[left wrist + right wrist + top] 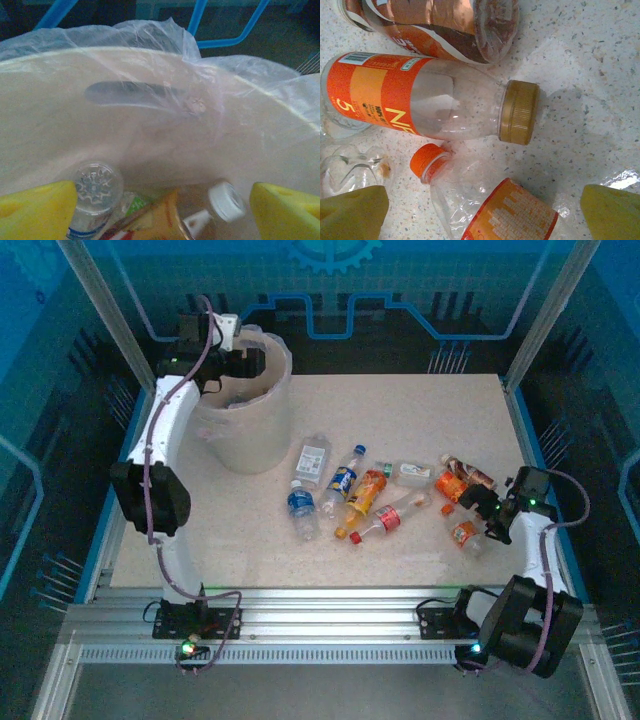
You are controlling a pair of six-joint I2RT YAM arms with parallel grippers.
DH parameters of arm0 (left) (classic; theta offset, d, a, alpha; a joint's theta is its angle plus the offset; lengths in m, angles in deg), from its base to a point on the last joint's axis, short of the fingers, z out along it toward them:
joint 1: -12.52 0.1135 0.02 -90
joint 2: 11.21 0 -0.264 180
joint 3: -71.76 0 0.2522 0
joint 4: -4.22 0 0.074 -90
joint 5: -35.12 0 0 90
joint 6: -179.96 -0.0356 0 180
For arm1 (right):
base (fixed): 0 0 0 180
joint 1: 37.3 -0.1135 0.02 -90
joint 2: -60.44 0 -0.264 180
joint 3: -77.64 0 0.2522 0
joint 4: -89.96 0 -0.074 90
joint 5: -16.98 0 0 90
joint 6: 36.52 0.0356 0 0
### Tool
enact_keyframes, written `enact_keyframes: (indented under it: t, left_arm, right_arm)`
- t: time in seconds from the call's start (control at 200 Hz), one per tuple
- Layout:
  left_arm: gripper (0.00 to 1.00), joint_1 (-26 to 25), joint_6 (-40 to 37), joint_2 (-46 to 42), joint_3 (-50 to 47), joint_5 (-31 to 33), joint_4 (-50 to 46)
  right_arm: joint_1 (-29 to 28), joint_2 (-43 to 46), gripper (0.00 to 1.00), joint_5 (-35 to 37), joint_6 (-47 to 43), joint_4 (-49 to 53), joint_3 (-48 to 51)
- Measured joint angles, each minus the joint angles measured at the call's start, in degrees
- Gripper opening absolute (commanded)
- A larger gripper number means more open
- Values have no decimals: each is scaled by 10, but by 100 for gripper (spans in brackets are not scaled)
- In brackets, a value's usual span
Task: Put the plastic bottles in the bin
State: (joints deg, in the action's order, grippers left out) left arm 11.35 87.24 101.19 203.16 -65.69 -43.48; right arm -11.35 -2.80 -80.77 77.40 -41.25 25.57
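The bin (245, 435) stands at the table's back left, lined with a clear bag. My left gripper (237, 360) hangs over its mouth, open, holding nothing. Between its yellow fingers (35, 210) I look down past the bin's wall (150, 140) at a clear bottle's base (97, 184), a white-capped bottle (226, 201) and an orange-labelled one (160, 220). Several plastic bottles (366, 492) lie scattered mid-table. My right gripper (482, 508) is open low over a crushed orange-capped bottle (470, 200), beside a gold-capped orange-labelled bottle (435, 102) and a brown-labelled one (450, 25).
Blue-framed panels wall the table at the back and sides (520, 390). An aluminium rail (320, 605) runs along the near edge between the arm bases. Bare speckled tabletop (420, 410) lies behind the bottles.
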Motion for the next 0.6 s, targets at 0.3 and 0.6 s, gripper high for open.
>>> enact_keyframes:
  t: [0.3,0.6]
  left_arm:
    - [99,0,44,-138,-64,-2,7]
    - [99,-38,88,-303,-238,3,83]
  right_arm:
    - [1,-7,100,2,0,1,9]
    - [3,-18,100,-5,0,3,26]
